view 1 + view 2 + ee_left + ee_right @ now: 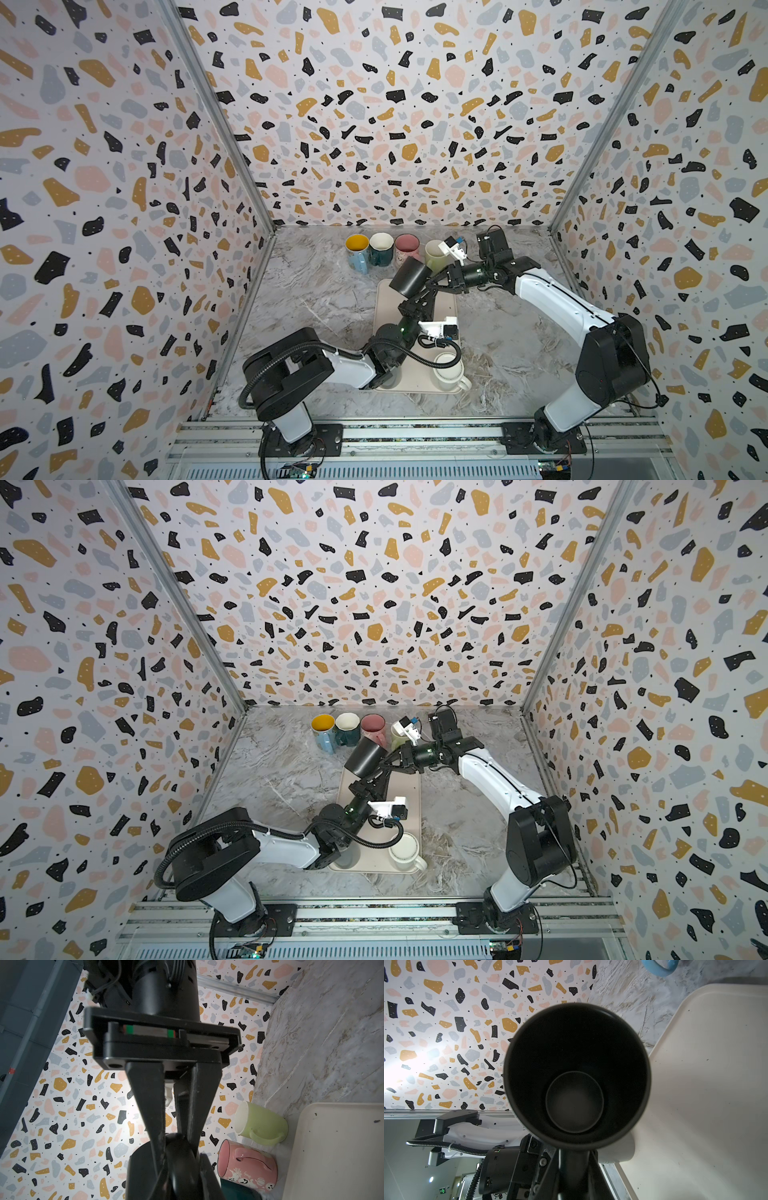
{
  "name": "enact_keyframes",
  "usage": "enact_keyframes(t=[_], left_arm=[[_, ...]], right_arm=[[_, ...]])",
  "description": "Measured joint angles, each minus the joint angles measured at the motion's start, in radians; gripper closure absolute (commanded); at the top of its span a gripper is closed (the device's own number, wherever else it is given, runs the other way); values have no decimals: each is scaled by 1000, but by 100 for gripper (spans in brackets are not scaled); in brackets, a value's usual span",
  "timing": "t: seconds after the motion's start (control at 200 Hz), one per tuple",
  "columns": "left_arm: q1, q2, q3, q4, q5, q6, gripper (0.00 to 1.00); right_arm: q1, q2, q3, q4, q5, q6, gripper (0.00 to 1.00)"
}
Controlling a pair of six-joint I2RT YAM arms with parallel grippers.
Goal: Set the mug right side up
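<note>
Black mug (410, 273), held tilted at frame centre; judged rigid, slick, breakable, moderately heavy. Left gripper (409, 297) and right gripper (429, 286) are pinched nearly shut on it; handle hold is advised.

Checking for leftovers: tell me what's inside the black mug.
Nothing: the right wrist view looks straight into the black mug, showing bare dark walls and bottom. The top views show only its outside.
</note>
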Motion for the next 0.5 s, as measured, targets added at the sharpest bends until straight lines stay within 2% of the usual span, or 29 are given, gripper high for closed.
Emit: enact_keyframes(t=[0.1,0.195,0.501], left_arm=[[0,0,0,0,-1,0,100],[2,0,0,0,-1,1,83],[3,0,0,0,-1,16,69]], right_arm=[[0,0,-2,8,0,5,100],[0,0,-8,25,0,15,100],[1,-11,-36,101,4,56,100]])
